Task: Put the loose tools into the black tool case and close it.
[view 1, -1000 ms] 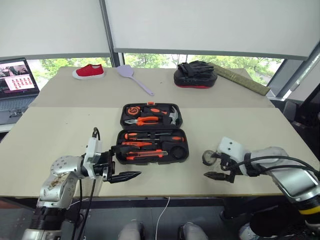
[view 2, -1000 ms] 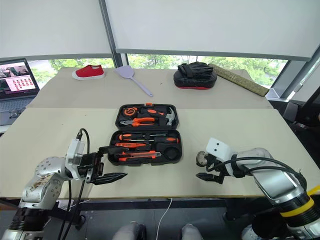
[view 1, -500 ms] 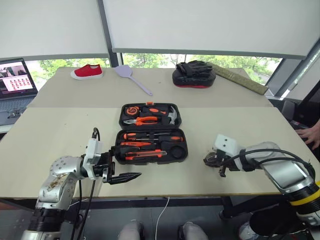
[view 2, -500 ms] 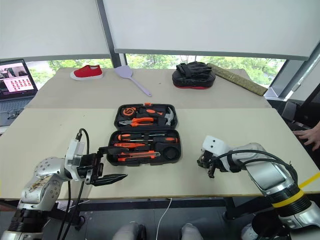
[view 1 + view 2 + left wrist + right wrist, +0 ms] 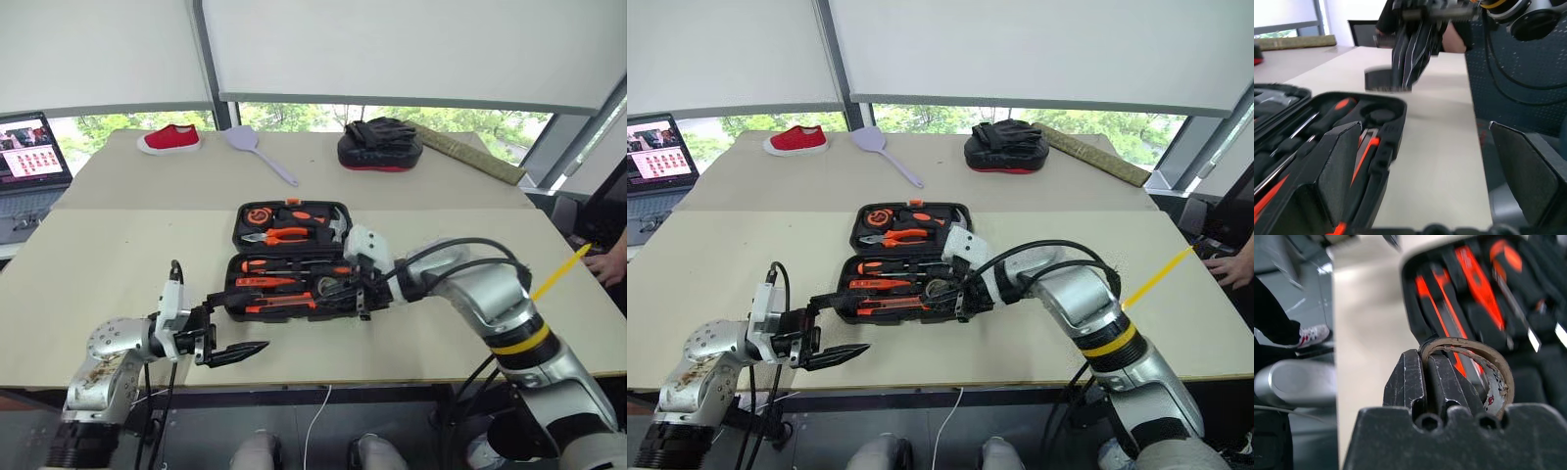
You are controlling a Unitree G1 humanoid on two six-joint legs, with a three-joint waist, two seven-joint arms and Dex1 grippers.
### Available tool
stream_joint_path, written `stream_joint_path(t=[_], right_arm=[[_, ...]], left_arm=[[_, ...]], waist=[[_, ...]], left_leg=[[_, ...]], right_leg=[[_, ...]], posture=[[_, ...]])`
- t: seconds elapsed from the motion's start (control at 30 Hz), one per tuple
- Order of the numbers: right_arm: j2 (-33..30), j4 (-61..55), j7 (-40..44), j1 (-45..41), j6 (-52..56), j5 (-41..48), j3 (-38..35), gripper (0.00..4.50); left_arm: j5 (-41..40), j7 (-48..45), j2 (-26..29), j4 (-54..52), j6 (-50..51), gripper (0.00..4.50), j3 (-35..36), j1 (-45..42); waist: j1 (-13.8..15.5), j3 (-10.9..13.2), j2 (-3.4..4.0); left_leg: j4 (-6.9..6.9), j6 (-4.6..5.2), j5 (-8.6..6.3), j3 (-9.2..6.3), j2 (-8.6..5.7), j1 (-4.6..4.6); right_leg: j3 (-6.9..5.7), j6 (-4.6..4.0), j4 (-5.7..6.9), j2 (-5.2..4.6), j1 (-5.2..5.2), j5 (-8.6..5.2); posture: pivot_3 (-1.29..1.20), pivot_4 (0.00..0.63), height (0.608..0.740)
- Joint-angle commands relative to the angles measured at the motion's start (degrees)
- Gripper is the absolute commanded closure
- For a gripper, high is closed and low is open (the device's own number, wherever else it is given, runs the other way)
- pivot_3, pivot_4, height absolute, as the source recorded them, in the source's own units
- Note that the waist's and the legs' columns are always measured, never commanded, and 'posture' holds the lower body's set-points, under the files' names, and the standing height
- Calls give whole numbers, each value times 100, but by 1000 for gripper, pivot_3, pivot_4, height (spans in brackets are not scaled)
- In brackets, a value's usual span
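The case [image 5: 294,259] lies open on the near counter [image 5: 118,255]: black moulded plastic, its lid half on the far side holding pliers [image 5: 279,236], a hammer [image 5: 338,226] and a tape measure [image 5: 259,215], its near half holding screwdrivers [image 5: 294,265] and a knife [image 5: 284,304] in their recesses. The right pincer [image 5: 338,290] hangs over the near half's right end, its fingers pressed together on the rim of the tape roll [image 5: 1471,369]. The right wrist view shows that roll as a worn brownish ring clamped by one edge, with orange handles blurred beyond it; from the head the roll is hard to make out against the arm. The left pincer [image 5: 230,323] is spread wide, just left of the case's near left corner and pointing right. The left wrist view looks between its fingers [image 5: 1339,166] along the case's near edge. On the far counter lie a red shoe [image 5: 170,140], a lilac spatula [image 5: 260,152] and a black mitt [image 5: 380,145]. A laptop [image 5: 34,157] is cut off at the left, a person's hand [image 5: 612,266] at the right.
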Motion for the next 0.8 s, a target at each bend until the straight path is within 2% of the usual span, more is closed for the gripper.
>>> stream_joint_path(t=[0.03, 0.2, 0.57, 0.63, 0.8], right_arm=[[-127, 118, -9, -132, -176, -264, 38, 4492], [-302, 243, 83, -4, -336, -568, 212, 4492], [69, 714, 61, -94, -399, -685, 223, 4492], [149, 865, 26, -128, -515, -757, 201, 3678], [-17, 863, 385, -139, -612, -801, 282, 2027]], left_arm=[[-3, 93, 80, -194, -117, 0, 141, 62], [10, 146, 114, -288, -165, 0, 164, 212], [81, 240, 102, -253, -278, 0, 168, 198], [91, 266, 81, -267, -296, 0, 151, 214], [85, 335, 57, -306, -330, 0, 134, 254]], waist=[[-7, 0, 0], [-21, 0, 0], [-21, 0, 0], [-36, 0, 0], [-67, 0, 0]], left_leg=[[0, 0, 0, 2, 1, 0], [0, 0, 0, 3, 12, 1], [0, -1, 0, 3, 13, 1], [0, -1, 0, 3, 13, 1], [-1, -1, 0, 3, 14, 2]], right_leg=[[0, 0, 1, 1, -2, 0], [-5, 4, 7, 11, -7, -3], [-5, 6, 8, 11, -6, -5], [-5, 6, 8, 11, -7, -5], [-5, 6, 9, 13, -7, -5]], posture=[[0, 150, 740], [0, 150, 740], [0, 150, 740], [0, 150, 740], [0, 150, 740]])
